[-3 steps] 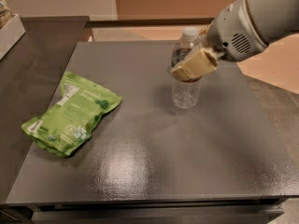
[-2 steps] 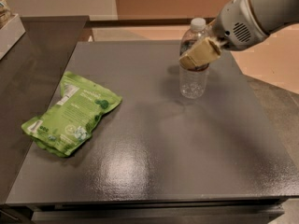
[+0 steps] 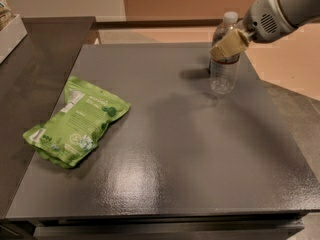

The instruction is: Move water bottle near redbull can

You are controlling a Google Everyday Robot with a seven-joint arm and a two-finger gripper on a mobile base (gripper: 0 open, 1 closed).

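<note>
The water bottle [image 3: 223,69] is clear with a white cap and a dark label band. It stands upright at the far right of the dark grey table [image 3: 165,149]. My gripper [image 3: 229,45] comes in from the upper right and is shut on the bottle's upper body, with a tan finger pad [image 3: 226,46] across its front. I cannot tell whether the bottle's base touches the table or hangs just above it. The redbull can is mostly hidden behind the bottle.
A green snack bag [image 3: 75,121] lies flat on the left part of the table. A darker counter [image 3: 30,74] adjoins the table on the left, with a pale box [image 3: 7,31] at its far left edge. The table's right edge is close to the bottle.
My gripper has carried the water bottle to the right and toward the far edge of the table. The green bag has not moved.
</note>
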